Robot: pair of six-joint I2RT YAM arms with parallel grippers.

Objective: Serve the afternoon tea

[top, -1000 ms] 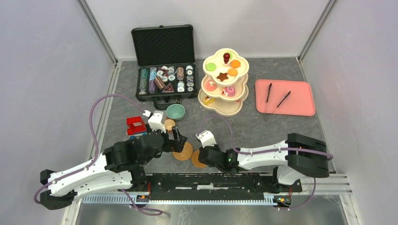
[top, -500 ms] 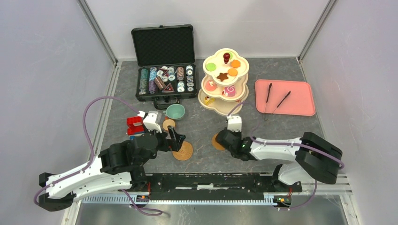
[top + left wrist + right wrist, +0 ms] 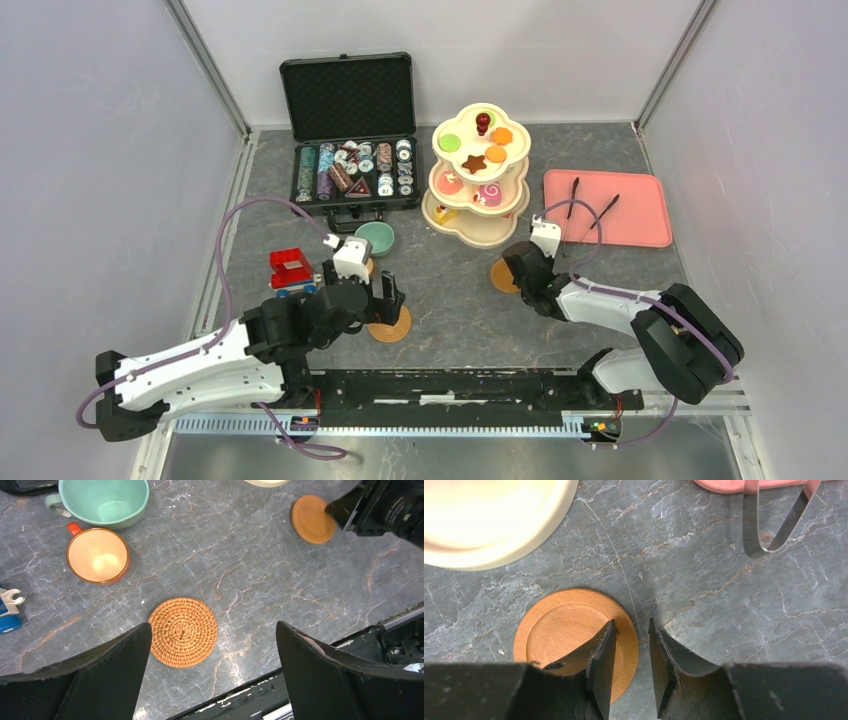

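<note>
Currently at the wooden saucer's rim with the right gripper (image 3: 631, 625): fingers drawn almost together, one on the dish, one just off the edge. Lying flat on the counter (image 3: 450, 295), just in front of the three-tier stand (image 3: 480, 238) and near the pink tray (image 3: 640, 215).

Hovering over the woven saucer (image 3: 183, 631) with the left gripper (image 3: 212, 640), fingers spread wide, nothing held. Directly below that gap, a little toward its left finger; round, so no long axis to line up. Beyond it, away from the arm bases: the brown cup (image 3: 98, 555) nearer, the teal cup (image 3: 102, 502) just beside it on the far side. Much closer to the left arm, well apart from the right. Probably calls for a short reach forward and left to the brown cup.

Both cups empty. Toy pastries (image 3: 474, 163) on the stand's tiers, a pair of tongs (image 3: 590, 215) on the tray, poker chips (image 3: 350, 170) in the open case (image 3: 347, 95).
</note>
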